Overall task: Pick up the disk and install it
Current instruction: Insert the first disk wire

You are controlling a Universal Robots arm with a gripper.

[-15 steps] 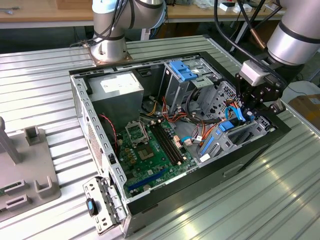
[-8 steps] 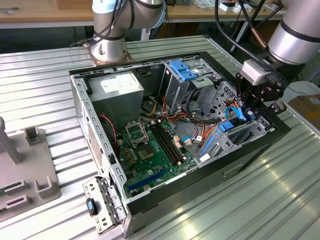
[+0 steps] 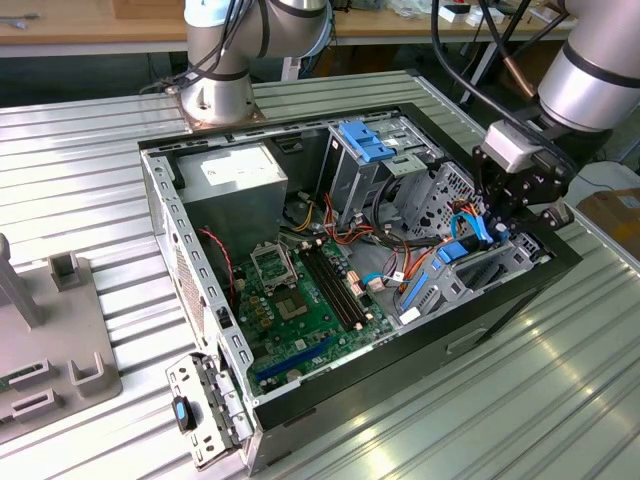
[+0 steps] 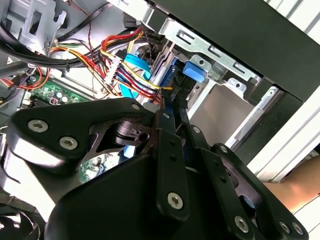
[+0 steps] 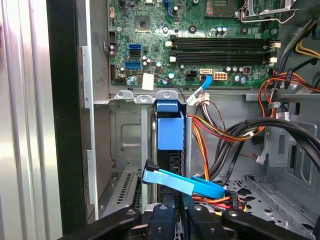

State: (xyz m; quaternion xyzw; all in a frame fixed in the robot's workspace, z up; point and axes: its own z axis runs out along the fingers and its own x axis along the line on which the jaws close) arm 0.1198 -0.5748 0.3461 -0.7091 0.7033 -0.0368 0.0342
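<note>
The disk [image 5: 168,131] stands on edge in the drive bay slot at the front corner of the open computer case [image 3: 160,200], its blue end tab toward the motherboard. The exterior view shows the disk [image 3: 453,251] low in the bay on that view's right, just under my gripper [image 3: 499,233]. In both wrist views the black fingers close in on the dark rear edge of the disk [image 4: 195,70], so my gripper [image 4: 172,107] looks shut on it. A flat blue cable [image 5: 180,182] crosses in front of my gripper [image 5: 173,212].
Red, yellow and black cables [image 5: 225,130] crowd the bay's side. The motherboard [image 3: 300,290], the power supply [image 3: 235,175] and an upright metal cage with a blue latch [image 3: 365,140] fill the case. A second arm's base [image 3: 215,95] stands behind it, and a grey fixture [image 3: 50,340] sits at the exterior view's left.
</note>
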